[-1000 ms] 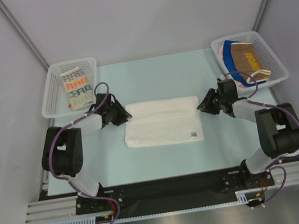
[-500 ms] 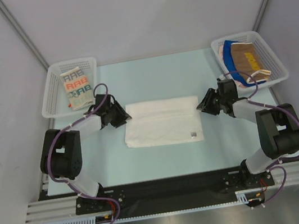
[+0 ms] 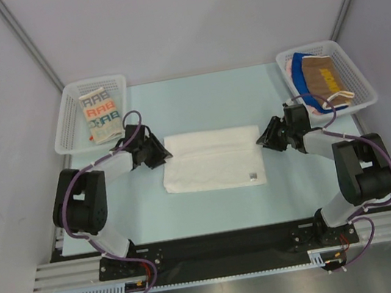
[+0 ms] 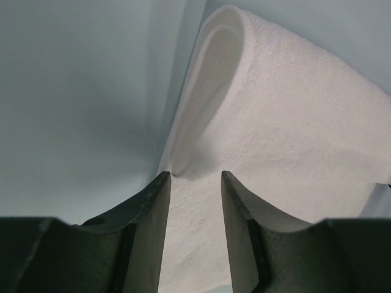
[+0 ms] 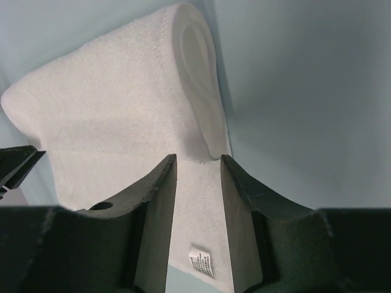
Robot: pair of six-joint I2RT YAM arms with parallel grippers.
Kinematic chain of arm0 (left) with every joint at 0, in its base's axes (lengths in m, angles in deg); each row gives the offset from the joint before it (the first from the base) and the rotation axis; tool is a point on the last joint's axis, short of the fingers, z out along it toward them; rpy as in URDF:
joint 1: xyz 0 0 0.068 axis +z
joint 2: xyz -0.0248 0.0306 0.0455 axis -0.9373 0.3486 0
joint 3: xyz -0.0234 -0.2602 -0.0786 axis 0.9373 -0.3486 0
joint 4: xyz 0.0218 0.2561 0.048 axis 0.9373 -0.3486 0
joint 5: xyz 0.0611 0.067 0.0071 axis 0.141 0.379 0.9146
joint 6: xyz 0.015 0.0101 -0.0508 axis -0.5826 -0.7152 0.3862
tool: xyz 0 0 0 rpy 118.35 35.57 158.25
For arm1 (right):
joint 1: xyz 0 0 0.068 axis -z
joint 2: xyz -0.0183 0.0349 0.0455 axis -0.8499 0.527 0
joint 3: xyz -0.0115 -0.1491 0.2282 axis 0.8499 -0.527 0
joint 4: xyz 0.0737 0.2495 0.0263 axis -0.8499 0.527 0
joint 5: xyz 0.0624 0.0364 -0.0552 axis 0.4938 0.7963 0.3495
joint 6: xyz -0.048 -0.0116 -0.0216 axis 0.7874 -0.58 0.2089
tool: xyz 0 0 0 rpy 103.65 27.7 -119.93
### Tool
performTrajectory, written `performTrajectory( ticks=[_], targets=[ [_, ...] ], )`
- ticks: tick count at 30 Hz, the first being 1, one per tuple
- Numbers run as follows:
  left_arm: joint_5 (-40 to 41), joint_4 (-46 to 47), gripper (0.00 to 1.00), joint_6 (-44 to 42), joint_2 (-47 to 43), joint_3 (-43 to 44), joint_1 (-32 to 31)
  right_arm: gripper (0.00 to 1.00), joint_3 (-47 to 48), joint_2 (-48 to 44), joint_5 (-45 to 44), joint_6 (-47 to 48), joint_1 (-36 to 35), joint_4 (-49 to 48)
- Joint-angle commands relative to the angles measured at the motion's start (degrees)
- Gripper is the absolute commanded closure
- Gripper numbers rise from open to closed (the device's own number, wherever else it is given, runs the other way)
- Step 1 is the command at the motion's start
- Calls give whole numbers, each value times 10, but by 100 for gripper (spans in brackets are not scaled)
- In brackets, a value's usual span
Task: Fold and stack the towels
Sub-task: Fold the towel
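Note:
A plain white towel [image 3: 212,159] lies folded in half on the table, its fold along the far edge and a small label [image 3: 253,177] at the near right corner. My left gripper [image 3: 159,152] sits at the towel's left end, open, with the cloth [image 4: 287,110] lying flat between and beyond its fingertips [image 4: 194,176]. At the towel's right end my right gripper [image 3: 262,138] is also open, its jaws [image 5: 198,159] straddling the cloth [image 5: 122,97] without pinching it. A cream lettered towel [image 3: 99,115] lies in the left basket. Brown [image 3: 322,78] and blue [image 3: 304,58] towels lie in the right basket.
A white mesh basket [image 3: 66,126] stands at the back left and another [image 3: 360,83] at the back right of the pale blue table [image 3: 196,102]. Grey walls close in on both sides and the back.
Both grippers' jaws have spread a little wider at the towel's ends. The left gripper has edged slightly toward the near side. The towel itself lies as before.

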Motion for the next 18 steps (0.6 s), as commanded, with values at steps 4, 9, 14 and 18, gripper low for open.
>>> performTrajectory(
  ticks=[4,9,14,18],
  targets=[
    [-2,-11,54,-6,-9,1,2,60,3,9,7,0,2,-22],
    [-5,7,54,-2,-6,-7,5,61,3,14,10,-3,1,-31],
    [-16,24,57,5,1,1,8,62,2,14,11,-3,1,-31],
    [-19,29,60,10,7,7,8,62,-1,14,12,-2,1,-32]
  ],
)
